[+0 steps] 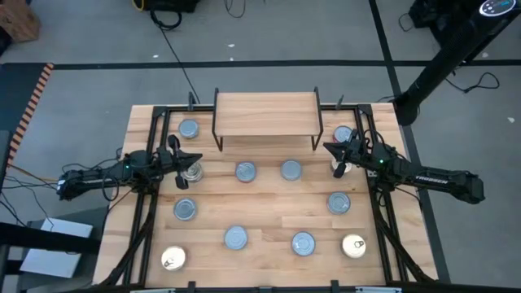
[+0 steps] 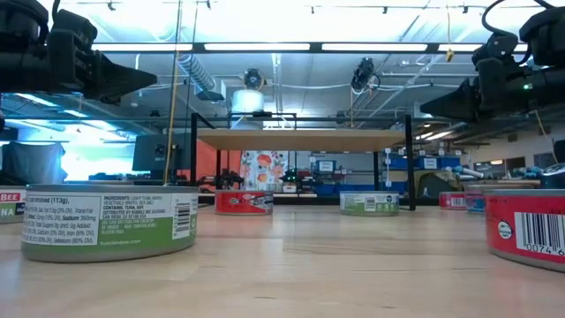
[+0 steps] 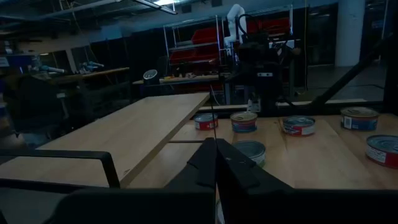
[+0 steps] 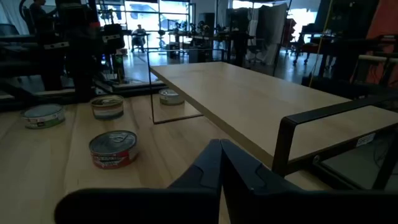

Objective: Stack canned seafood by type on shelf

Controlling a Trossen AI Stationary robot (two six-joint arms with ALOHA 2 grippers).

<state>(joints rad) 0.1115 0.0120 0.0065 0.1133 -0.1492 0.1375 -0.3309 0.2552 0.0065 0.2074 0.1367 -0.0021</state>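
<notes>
left gripper, right gripper, jaws closed

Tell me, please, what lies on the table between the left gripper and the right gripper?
In the high view, two silver-topped tins lie between the left gripper and the right gripper, just in front of the shelf.

Readable print on tins
Green-banded tin reads "INGREDIENTS: LIGHT TUNA" and "(113g)"; a tin at the edge shows "BEE".

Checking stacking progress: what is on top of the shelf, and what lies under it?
The shelf top is bare board; no tins stand on it. In the low view the space under it looks open, with no tin clearly beneath; the high view cannot see under the board.
</notes>
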